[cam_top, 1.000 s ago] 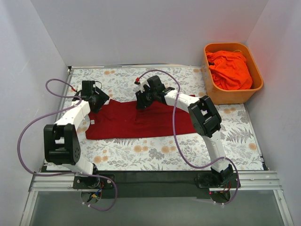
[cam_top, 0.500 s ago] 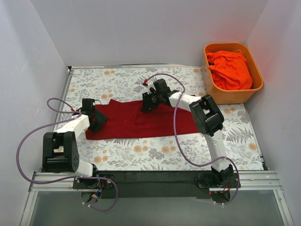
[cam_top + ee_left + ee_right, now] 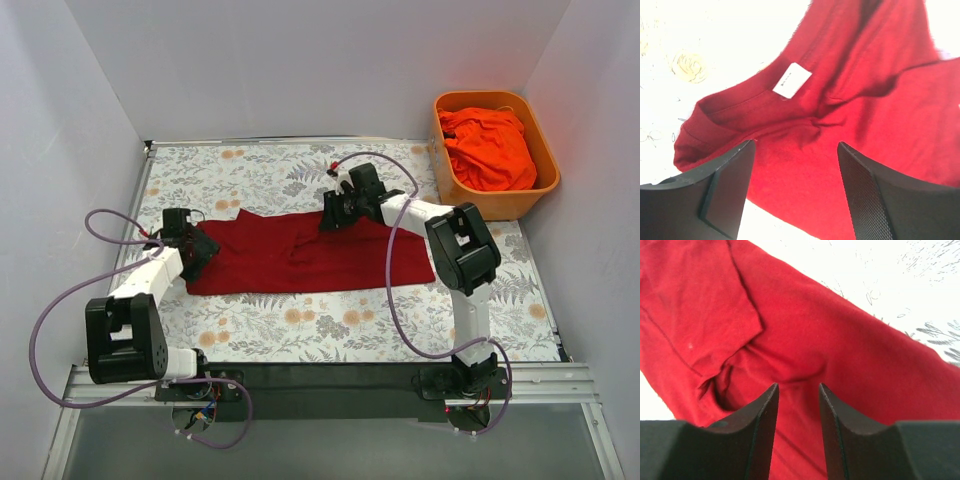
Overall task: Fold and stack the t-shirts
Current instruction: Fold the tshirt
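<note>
Shirt: crimson shirt (image 3: 300, 255) lay mid-table, stretched wider, right end slid right.
Left gripper (image 3: 792, 187): had retreated left to collar, jaws open, empty.
Right gripper (image 3: 797, 412): had shifted right along far edge, narrow gap, nothing pinched.
Orange shirt (image 3: 490, 148): waited in tub (image 3: 545, 175), far right.
Meaning: flattening, folding yet undone.

Overhead view; both wrists close over crimson shirt (image 3: 300, 255)

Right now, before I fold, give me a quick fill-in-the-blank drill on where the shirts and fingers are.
1. The dark red t-shirt lies spread on the ____ tablecloth.
2. The orange t-shirt sits bunched inside the ____.
3. In the left wrist view, a small white ____ shows at the dark red shirt's collar.
4. The right gripper has its fingers apart over the ____ shirt.

Missing words: floral; orange tub; tag; dark red
</note>
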`<state>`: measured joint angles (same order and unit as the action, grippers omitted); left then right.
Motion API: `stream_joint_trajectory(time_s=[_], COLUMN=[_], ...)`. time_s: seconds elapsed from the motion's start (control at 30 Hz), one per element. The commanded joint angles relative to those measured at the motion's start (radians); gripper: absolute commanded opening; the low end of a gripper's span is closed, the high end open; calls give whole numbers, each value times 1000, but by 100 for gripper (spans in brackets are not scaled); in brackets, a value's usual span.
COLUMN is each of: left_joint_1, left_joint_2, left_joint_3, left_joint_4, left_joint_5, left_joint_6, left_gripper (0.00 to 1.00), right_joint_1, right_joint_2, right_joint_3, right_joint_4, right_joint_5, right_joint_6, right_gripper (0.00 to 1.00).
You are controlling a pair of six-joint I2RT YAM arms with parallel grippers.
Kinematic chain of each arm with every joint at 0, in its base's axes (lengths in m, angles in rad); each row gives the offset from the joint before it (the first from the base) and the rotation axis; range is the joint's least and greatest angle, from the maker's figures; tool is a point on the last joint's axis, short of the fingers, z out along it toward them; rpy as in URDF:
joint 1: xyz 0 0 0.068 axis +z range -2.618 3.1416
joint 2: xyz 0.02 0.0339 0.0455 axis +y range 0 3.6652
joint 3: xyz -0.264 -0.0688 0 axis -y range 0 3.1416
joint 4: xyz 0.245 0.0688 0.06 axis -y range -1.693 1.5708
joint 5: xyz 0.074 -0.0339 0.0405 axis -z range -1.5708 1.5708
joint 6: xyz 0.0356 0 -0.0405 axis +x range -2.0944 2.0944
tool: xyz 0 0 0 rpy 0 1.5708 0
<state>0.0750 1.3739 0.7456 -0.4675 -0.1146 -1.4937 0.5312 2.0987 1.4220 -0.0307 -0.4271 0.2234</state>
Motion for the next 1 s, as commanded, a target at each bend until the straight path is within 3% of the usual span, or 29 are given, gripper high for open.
stream_joint_trajectory(time_s=[0.0,0.13,0.23,0.4,0.73,0.97], left_joint_1=[5,5,6,5,5,63], left_joint_2=[-65,-56,-13,125,391,453], left_joint_3=[52,83,127,228,342,351], left_joint_4=[-3,6,16,47,70,35], left_joint_5=[4,10,-5,-25,-56,-123], left_joint_6=[39,55,61,64,47,32], left_gripper=[63,63,63,61,50,42], right_joint_1=[-4,-4,-22,-135,-316,-408], right_joint_2=[-112,-144,-177,-238,-276,-278], right_joint_3=[-17,-44,-84,-170,-316,-399], right_joint_4=[-9,-24,-51,-55,-63,-112], right_joint_5=[31,43,134,229,323,387], right_joint_6=[-32,-45,-55,-6,8,48], right_gripper=[39,38,38,37,37,36])
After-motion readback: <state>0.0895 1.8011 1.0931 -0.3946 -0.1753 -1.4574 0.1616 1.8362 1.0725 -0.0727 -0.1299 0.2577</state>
